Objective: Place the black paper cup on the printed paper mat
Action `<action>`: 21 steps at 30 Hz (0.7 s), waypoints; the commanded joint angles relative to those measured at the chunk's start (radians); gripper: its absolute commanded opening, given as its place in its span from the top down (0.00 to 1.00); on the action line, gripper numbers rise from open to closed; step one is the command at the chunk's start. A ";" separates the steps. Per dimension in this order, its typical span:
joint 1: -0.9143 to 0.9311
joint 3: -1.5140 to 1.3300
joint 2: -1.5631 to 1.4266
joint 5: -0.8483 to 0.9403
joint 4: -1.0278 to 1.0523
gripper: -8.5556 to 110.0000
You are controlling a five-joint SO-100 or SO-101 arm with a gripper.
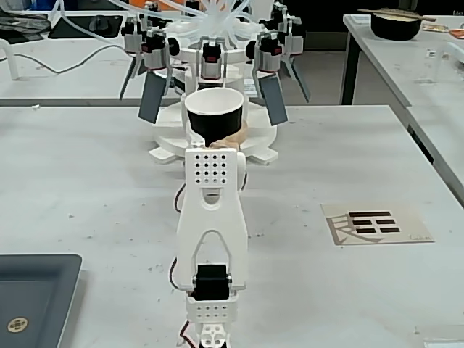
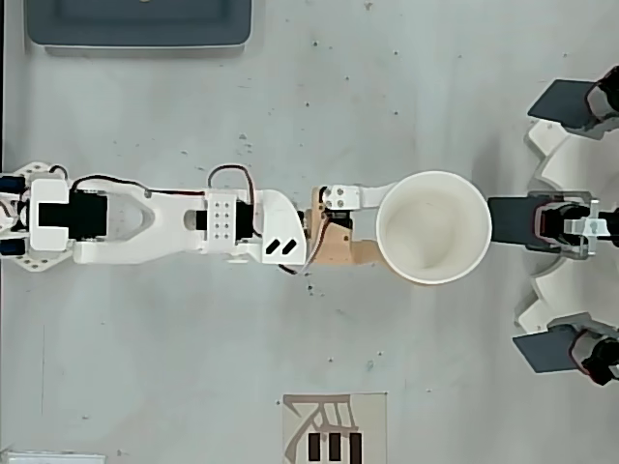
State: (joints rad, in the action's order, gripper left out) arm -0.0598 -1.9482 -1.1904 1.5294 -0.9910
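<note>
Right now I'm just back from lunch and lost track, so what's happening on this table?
The white arm is stretched out with its end effector at the black paper cup, which stands upright near the white fixture. Whether the cup is actually gripped or lifted isn't clear. The printed paper mat lies bare off to the side, so the placing isn't done yet.

Pale grey speckled tabletop [image 1: 94, 181] under even light. A second table [image 1: 406, 54] stands to the right, carrying a dark bowl [image 1: 396, 25], perhaps with chopsticks. A dark grey tray [image 1: 32, 293] sits at the near left corner.
</note>
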 commanded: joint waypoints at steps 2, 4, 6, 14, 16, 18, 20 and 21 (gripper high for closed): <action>0.011 0.048 0.005 0.029 -0.015 0.86; 0.011 0.048 0.006 0.029 -0.015 0.86; 0.011 0.048 0.006 0.029 -0.015 0.86; 0.011 0.048 0.005 0.029 -0.015 0.86; 0.011 0.046 0.002 0.029 -0.018 0.86; 0.011 0.034 -0.009 0.029 -0.020 0.86; 0.011 0.015 -0.029 0.029 -0.020 0.86; 0.012 0.005 -0.041 0.028 -0.020 0.86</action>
State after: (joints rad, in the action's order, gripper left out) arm -0.0598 -1.9451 -1.1582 1.5493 -0.9925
